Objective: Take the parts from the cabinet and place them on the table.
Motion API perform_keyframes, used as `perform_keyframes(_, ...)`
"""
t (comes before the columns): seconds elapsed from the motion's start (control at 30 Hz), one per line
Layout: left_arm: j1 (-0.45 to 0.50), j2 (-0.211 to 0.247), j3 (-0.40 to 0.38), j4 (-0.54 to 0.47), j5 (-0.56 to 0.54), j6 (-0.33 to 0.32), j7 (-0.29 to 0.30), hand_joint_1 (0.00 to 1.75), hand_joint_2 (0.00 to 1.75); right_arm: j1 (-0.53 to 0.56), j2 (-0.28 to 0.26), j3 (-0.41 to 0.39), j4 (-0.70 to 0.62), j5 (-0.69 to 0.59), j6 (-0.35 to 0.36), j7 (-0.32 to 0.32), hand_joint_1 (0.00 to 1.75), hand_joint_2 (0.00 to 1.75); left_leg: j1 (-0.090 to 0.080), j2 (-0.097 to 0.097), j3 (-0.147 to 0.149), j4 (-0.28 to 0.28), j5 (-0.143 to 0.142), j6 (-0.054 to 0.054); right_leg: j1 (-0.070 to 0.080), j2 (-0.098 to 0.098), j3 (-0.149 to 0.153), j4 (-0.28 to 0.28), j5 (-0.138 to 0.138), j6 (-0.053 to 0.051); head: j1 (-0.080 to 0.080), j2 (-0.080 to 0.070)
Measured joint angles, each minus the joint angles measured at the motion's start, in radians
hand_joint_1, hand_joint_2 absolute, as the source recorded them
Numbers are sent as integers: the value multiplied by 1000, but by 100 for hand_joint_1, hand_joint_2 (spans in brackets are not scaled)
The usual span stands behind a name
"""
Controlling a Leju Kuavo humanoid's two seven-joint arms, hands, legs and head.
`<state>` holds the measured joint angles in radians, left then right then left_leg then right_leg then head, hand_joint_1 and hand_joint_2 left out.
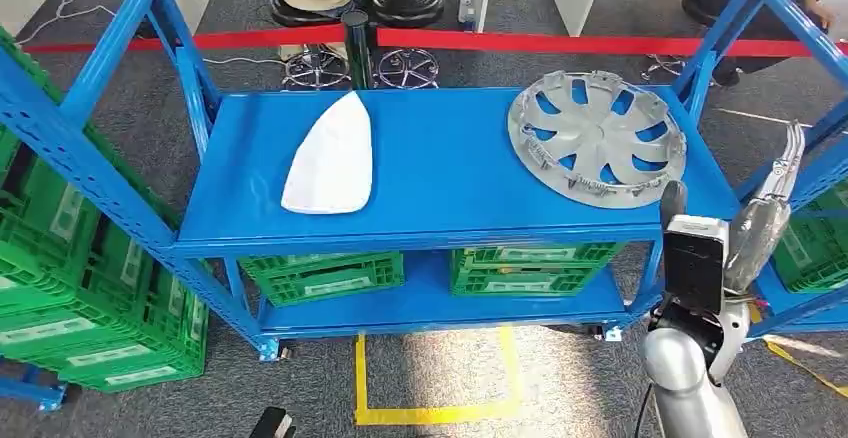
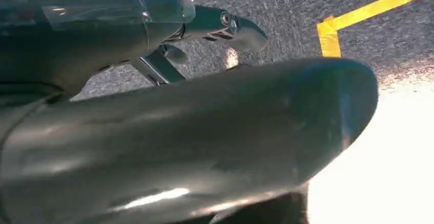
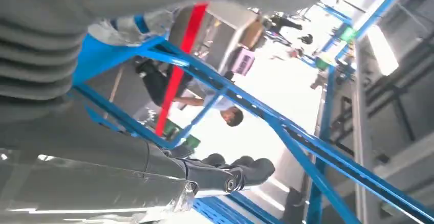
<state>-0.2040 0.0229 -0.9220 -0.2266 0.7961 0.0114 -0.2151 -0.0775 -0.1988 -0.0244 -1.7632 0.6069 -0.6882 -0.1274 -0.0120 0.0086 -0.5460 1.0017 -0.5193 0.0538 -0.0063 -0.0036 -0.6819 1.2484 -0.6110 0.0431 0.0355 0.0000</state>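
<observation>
parts: wheel cover (image 1: 597,138) and white shell (image 1: 331,157) lying on blue shelf (image 1: 450,198), neither taken yet.
right hand (image 1: 768,208): raised just beside wheel cover, holding nothing, fingers spread.
left hand (image 2: 225,27): hanging over floor; grasp impossible to judge.

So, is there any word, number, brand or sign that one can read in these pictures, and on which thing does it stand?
No text can be read in any view.
Green crates under the blue shelf: pale labels on their fronts, too small and blurred to read.
Silver wheel cover: no legible marking.
White part: plain.
Yellow floor tape and red barrier tape: no lettering visible.
</observation>
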Motion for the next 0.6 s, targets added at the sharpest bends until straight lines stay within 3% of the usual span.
perform_keyframes(0.03,3,1,0,0,-1,1,0,0,0,5,-5,2,0,0,0,7,0,175,0,0,2,0,-2,0,-1,1,-31,53,-12,1,1,0)
perform_keyframes(0.07,7,2,-1,0,-9,3,2,0,0,8,-11,3,0,0,0,16,0,175,0,-2,5,0,-5,-1,-2,1,-40,62,-1,1,1,0)
perform_keyframes(0.1,9,3,-3,0,-16,10,3,0,0,8,-17,6,0,-1,0,26,0,175,0,-2,10,1,-9,-4,-3,1,-28,28,34,0,3,0)
perform_keyframes(0.17,8,4,-6,0,-12,18,-2,0,0,7,-34,11,0,-6,0,47,0,175,1,-4,25,1,-18,-10,-3,0,44,-140,138,-5,3,0)
perform_keyframes(0.2,8,5,-6,0,-4,21,-5,0,0,4,-44,15,0,-11,0,56,0,175,1,-3,29,0,-24,-16,-2,0,75,-210,156,-10,5,0)
perform_keyframes(0.23,6,6,-6,0,4,24,-7,0,0,1,-54,19,2,-15,0,67,0,175,-5,-3,25,3,-27,-21,3,-1,85,-222,145,-15,1,0)
perform_keyframes(0.27,5,9,-6,0,9,27,-9,0,0,-4,-64,23,2,-21,0,76,0,175,-4,-1,20,4,-27,-26,4,0,87,-232,139,-25,2,0)
perform_keyframes(0.33,7,10,-6,0,15,31,-16,0,0,-9,-83,32,6,-23,0,96,0,175,0,6,23,0,-28,-35,7,6,84,-233,137,-33,-4,0)
perform_keyframes(0.4,3,15,-6,0,25,33,-22,0,0,-19,-104,44,6,-19,0,127,0,175,0,3,25,14,-48,-48,1,6,98,-248,141,-41,-4,0)
perform_keyframes(0.43,1,14,-6,0,27,33,-23,0,0,-27,-116,50,8,-19,0,140,0,175,2,-5,-2,62,-74,-54,0,5,102,-251,138,-47,-13,0)
perform_keyframes(0.5,3,14,-6,0,27,32,-20,0,0,-32,-132,63,14,-19,0,154,0,175,8,-11,-95,221,-137,-61,0,4,102,-251,135,-53,-25,0)
perform_keyframes(0.53,7,13,-6,0,27,32,-18,0,0,-32,-138,70,17,-19,0,156,0,175,11,-11,-139,284,-152,-64,1,4,102,-251,134,-54,-26,0)
perform_keyframes(0.57,10,13,-6,0,26,32,-18,0,0,-32,-144,75,20,-19,0,157,0,175,13,-11,-165,309,-144,-66,0,5,103,-250,132,-54,-29,0)
perform_keyframes(0.6,13,13,-6,0,26,32,-17,0,0,-32,-149,80,24,-19,0,159,0,175,16,-10,-167,288,-108,-68,0,6,106,-250,129,-52,-33,0)
